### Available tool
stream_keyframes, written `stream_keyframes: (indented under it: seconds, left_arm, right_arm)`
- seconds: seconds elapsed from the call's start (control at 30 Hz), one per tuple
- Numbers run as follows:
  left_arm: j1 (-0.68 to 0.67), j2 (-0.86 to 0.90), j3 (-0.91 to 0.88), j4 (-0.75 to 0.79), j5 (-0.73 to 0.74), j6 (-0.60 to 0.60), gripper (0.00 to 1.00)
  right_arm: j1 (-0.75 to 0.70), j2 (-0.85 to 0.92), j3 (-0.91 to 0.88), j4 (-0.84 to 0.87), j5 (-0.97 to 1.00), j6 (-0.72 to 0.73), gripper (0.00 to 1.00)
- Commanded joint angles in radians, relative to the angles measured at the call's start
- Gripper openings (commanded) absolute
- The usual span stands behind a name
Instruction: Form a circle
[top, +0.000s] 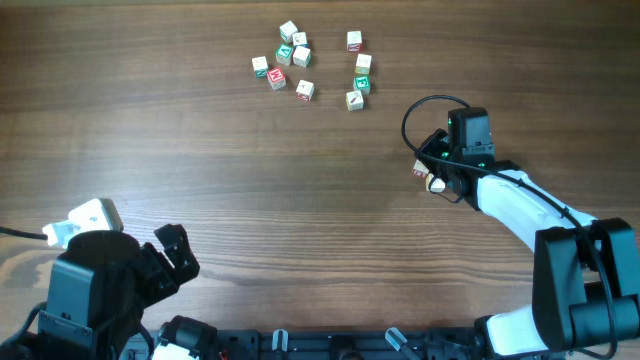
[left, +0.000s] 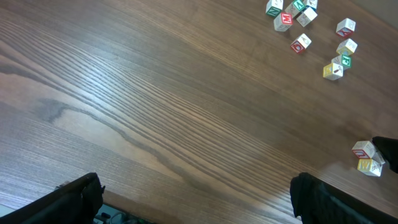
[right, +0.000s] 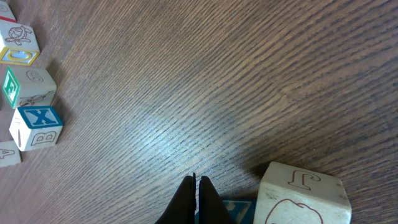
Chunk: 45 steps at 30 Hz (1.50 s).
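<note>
Overhead: the cubes (top: 302, 57) lie toward 12 o'clock on the surface (top: 200, 150), in two parts; a tight bunch sits on the 9 o'clock side and a short curved column (top: 361, 84) on the 3 o'clock side, with bare wood between them; it reads as a rough arc, not a closed ring. Three stray cubes (top: 421, 170) sit well apart, toward 4 o'clock of the group, just beside the right hand (top: 432, 180); the left hand (top: 176, 252) rests at 8 o'clock, far from everything.

Left wrist: the left hand (left: 196, 183) is spread wide and empty, its fingers (left: 74, 199) at the two lower corners; the cubes (left: 282, 20) show at 1 o'clock; the stray cubes (left: 364, 149) sit at 3 o'clock against a dark tip of the other arm.

Right wrist: the right hand (right: 196, 186) is pinched fully together at 6 o'clock with nothing between its fingers (right: 186, 205); a pale cube marked J (right: 301, 193) stands just beside them toward 4 o'clock, with a blue face partly hidden between; whether the fingers touch either, I cannot tell; part of the column (right: 37, 124) lines the 9 o'clock edge.

Judged from this, the ring is perhaps half made; the bunch needs spreading, the gap closing, and the strays bringing in.
</note>
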Motion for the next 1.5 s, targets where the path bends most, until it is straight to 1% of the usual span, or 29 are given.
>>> stream_keyframes:
  seconds: [0.0,0.87,1.0,1.03,1.13,1.2,1.27,1.4,1.47]
  left_arm:
    - [0.005,0.002,0.0,0.002,0.005,-0.01,1.0]
    - [0.005,0.002,0.0,0.002,0.005,-0.01,1.0]
    - [0.005,0.002,0.0,0.002,0.005,-0.01,1.0]
    - [0.005,0.002,0.0,0.002,0.005,-0.01,1.0]
    - [0.005,0.002,0.0,0.002,0.005,-0.01,1.0]
    - [0.005,0.002,0.0,0.002,0.005,-0.01,1.0]
    - [0.005,0.002,0.0,0.002,0.005,-0.01,1.0]
    - [0.005,0.002,0.0,0.002,0.005,-0.01,1.0]
    - [0.005,0.002,0.0,0.002,0.005,-0.01,1.0]
  right_arm:
    - [0.006,0.011,0.016,-0.006,-0.017,0.006,0.05]
    - [0.006,0.011,0.016,-0.021,-0.027,0.006,0.05]
    - [0.006,0.011,0.018,0.002,0.016,0.005,0.05]
    - [0.005,0.009,0.021,0.008,0.03,0.005,0.06]
    - [-0.01,-0.019,0.072,0.004,0.068,-0.048,0.06]
    - [-0.009,-0.05,0.109,-0.021,0.078,-0.077,0.05]
    - [-0.009,-0.106,0.116,-0.069,0.079,-0.077,0.05]
    - [-0.009,-0.234,0.116,-0.247,0.104,-0.064,0.04]
    - [-0.004,-0.28,0.114,-0.362,0.104,-0.022,0.05]
